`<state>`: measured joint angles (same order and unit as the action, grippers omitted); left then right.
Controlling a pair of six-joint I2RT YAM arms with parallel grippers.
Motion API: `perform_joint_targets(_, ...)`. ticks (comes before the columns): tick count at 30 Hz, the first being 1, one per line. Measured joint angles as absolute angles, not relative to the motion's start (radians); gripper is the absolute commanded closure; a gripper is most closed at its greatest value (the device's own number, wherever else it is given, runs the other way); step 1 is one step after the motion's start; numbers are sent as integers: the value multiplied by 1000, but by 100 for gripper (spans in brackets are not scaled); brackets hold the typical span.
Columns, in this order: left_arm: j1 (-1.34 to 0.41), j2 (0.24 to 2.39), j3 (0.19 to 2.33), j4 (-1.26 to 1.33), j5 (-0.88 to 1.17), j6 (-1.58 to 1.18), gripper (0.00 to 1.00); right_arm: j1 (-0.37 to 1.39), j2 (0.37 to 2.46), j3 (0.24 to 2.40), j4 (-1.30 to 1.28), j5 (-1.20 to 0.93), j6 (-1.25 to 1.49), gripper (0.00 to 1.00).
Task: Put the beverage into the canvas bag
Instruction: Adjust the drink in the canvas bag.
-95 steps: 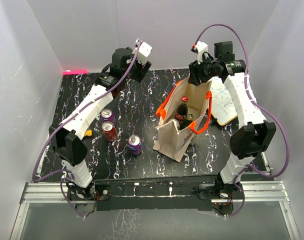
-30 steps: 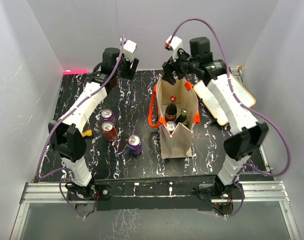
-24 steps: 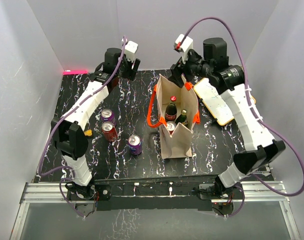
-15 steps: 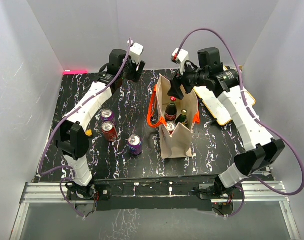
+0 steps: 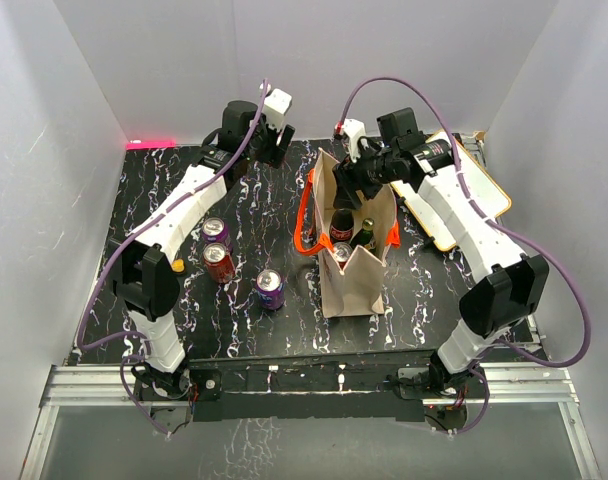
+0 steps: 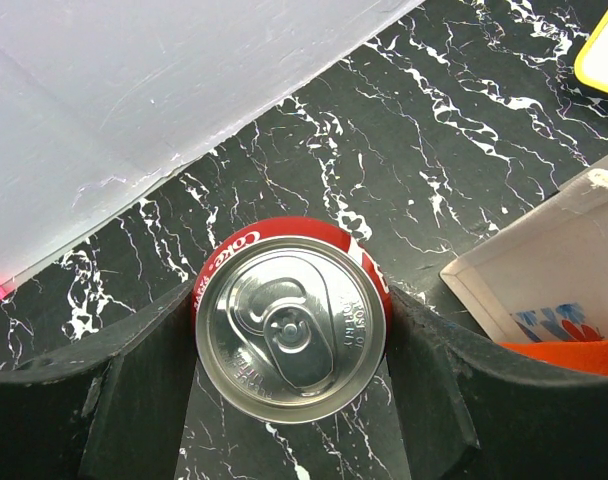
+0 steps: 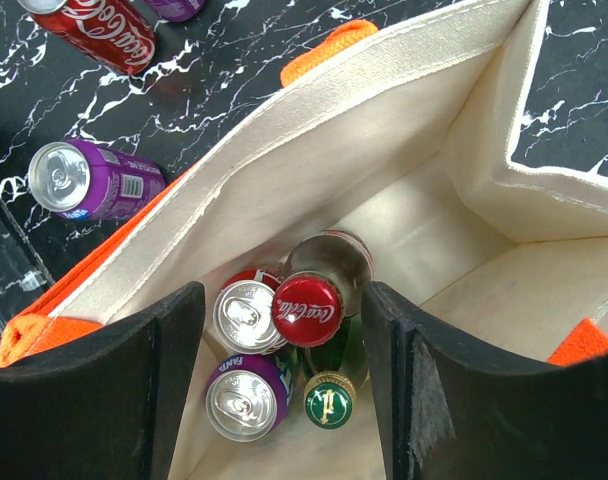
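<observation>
Right hand (image 7: pixel 284 305) lowered over canvas bag (image 5: pixel 352 285); left hand (image 6: pixel 284 350) gripping red can (image 6: pixel 289 325)

Bright, even light with soft shadows and sharp focus; the lid of the red can (image 6: pixel 289 330) glints faintly.

lab: white enclosure walls (image 5: pixel 174 70), aluminium rail (image 5: pixel 89 385)

Two slim robot arms, the left arm (image 5: pixel 179 215) and the right arm (image 5: pixel 464 215), built of white shell segments with black joint housings. A purple cable (image 5: pixel 384 81) loops along each. A small white camera block (image 5: pixel 277 103) tops each wrist. The left gripper (image 6: pixel 289 335) and right gripper (image 7: pixel 281 330) have broad matt black fingers
</observation>
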<state>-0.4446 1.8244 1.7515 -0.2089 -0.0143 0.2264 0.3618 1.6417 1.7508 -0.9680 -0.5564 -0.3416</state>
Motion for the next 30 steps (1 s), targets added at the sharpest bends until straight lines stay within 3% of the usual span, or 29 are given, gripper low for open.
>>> perform_joint_targets(6,-445,1824,1752,-209,-13,226,100,362,1676,1750,-965,-544,-337,51)
perform_joint_targets(14,-445,1824,1752,-209,-10,226,100,362,1696,1750,-961,-522,-330,91)
perform_joint_targets(30,-449,1823,1754,-208,5,224,100,366,1695,1773,-941,-337,-255,92)
